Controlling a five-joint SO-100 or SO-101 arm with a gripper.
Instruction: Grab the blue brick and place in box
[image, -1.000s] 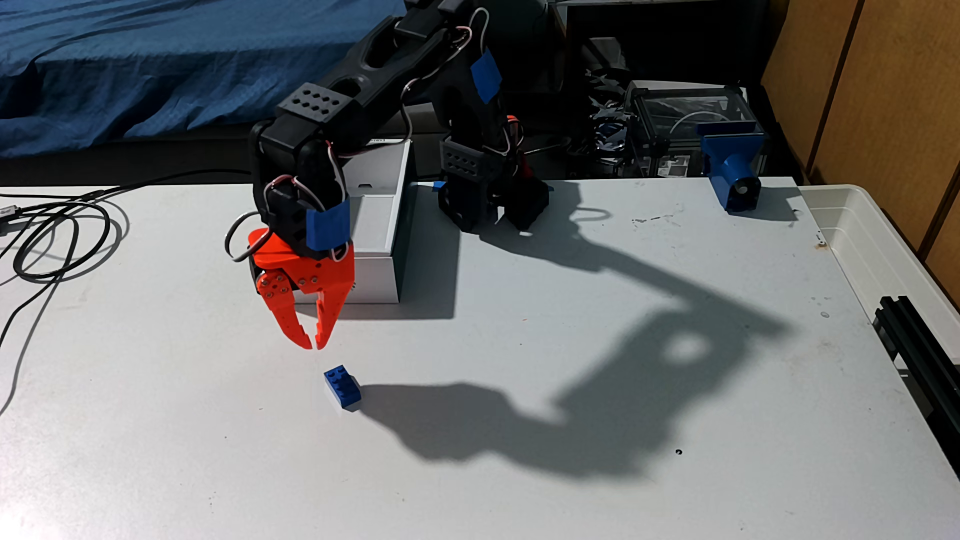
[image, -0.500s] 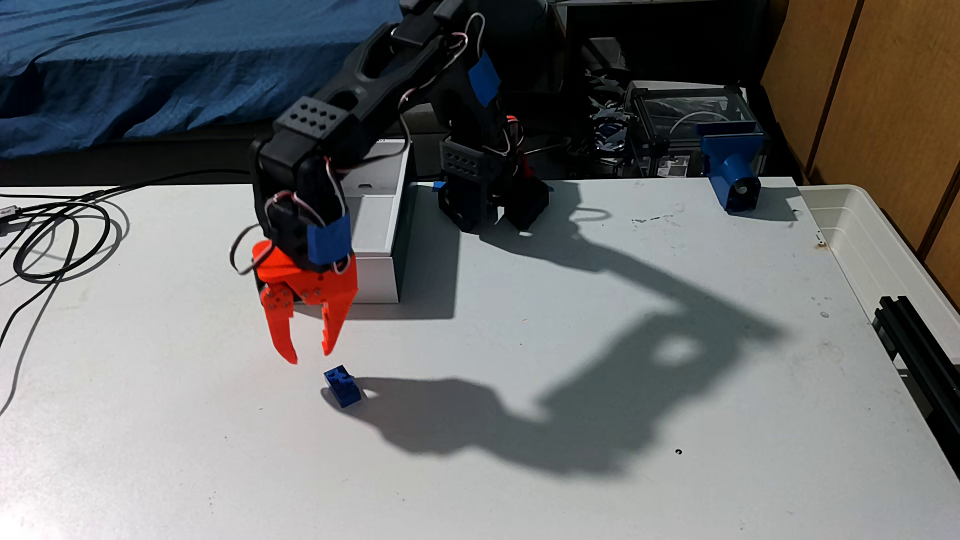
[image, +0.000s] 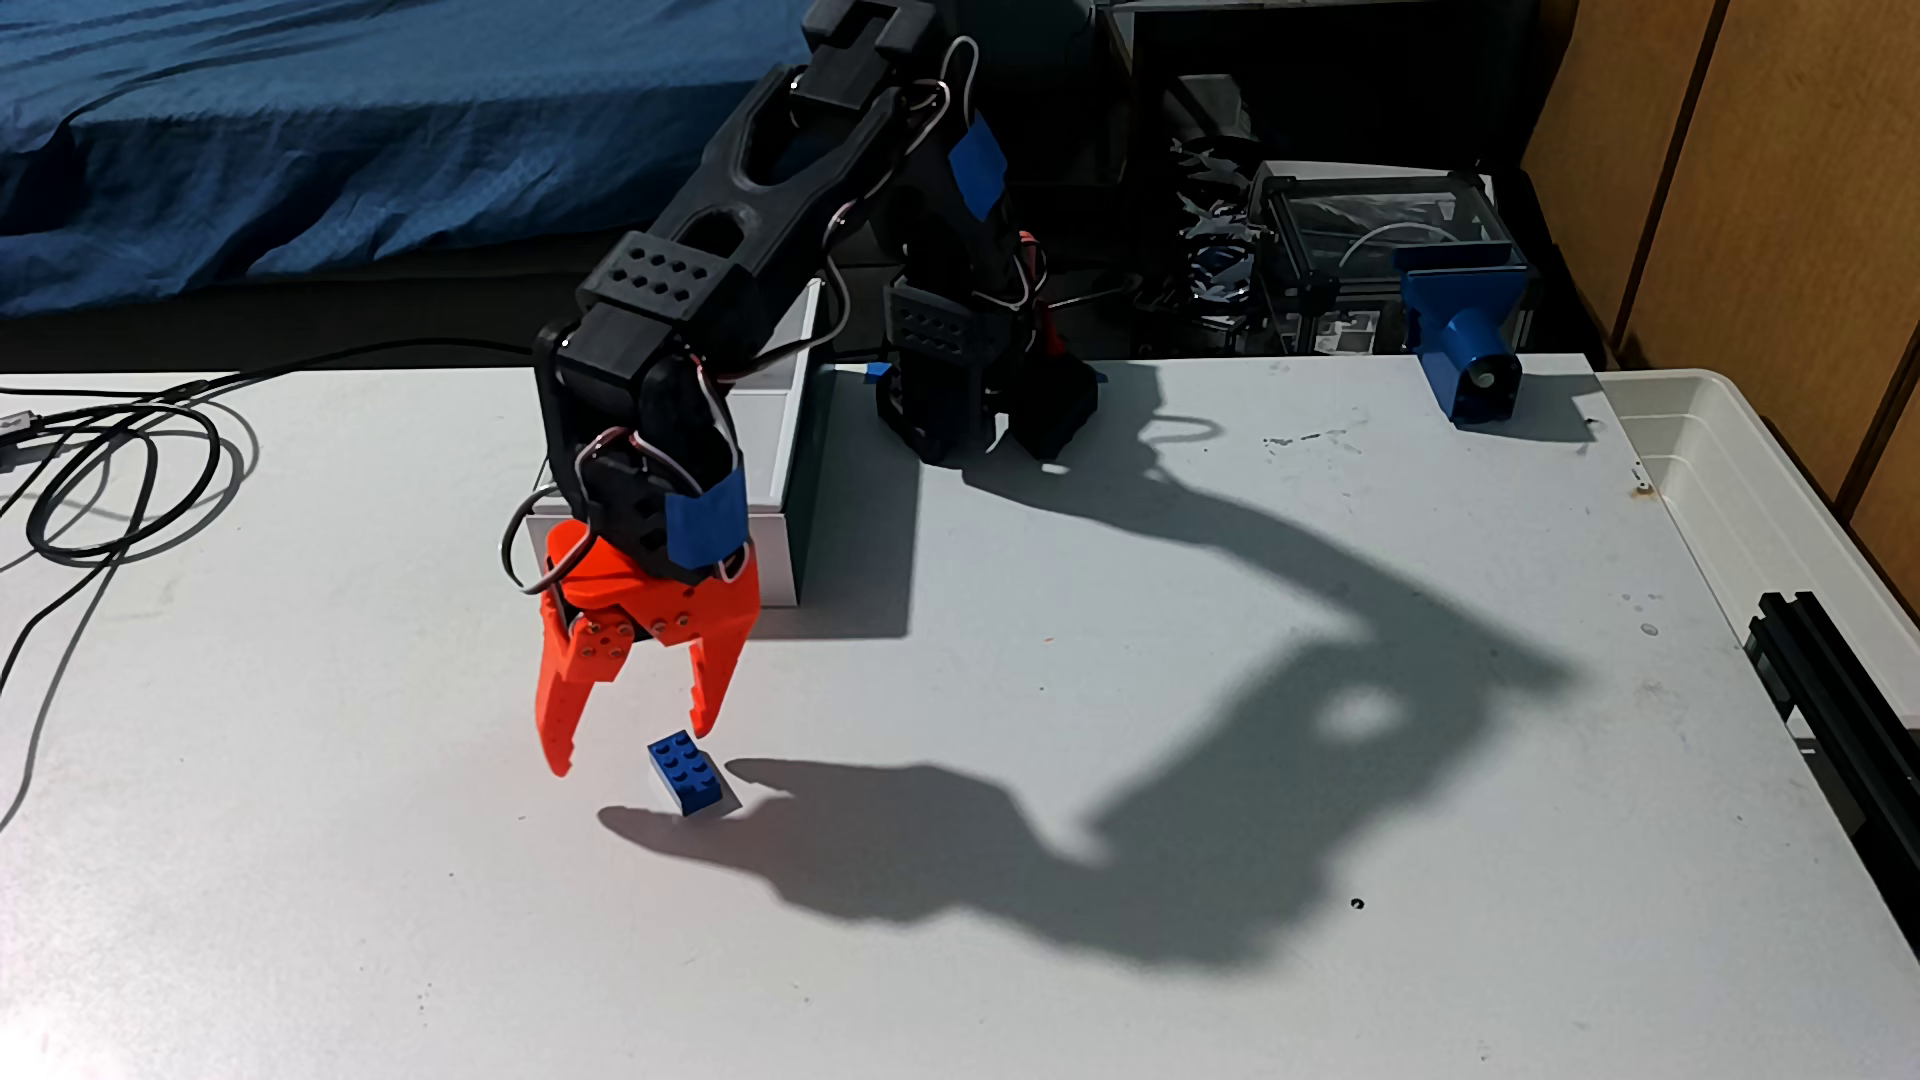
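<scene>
Eight unmarked studs top the blue brick (image: 686, 777) beneath the spread-apart tool (image: 632, 750).

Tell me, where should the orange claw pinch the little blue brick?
Probably across the two long smooth sides of the small bright-blue plastic studded brick, coming straight down from above. It lies flat on the white table, studs up, with open space around it. The orange claw hangs open just above it, fingers spread wider than the brick.
</scene>
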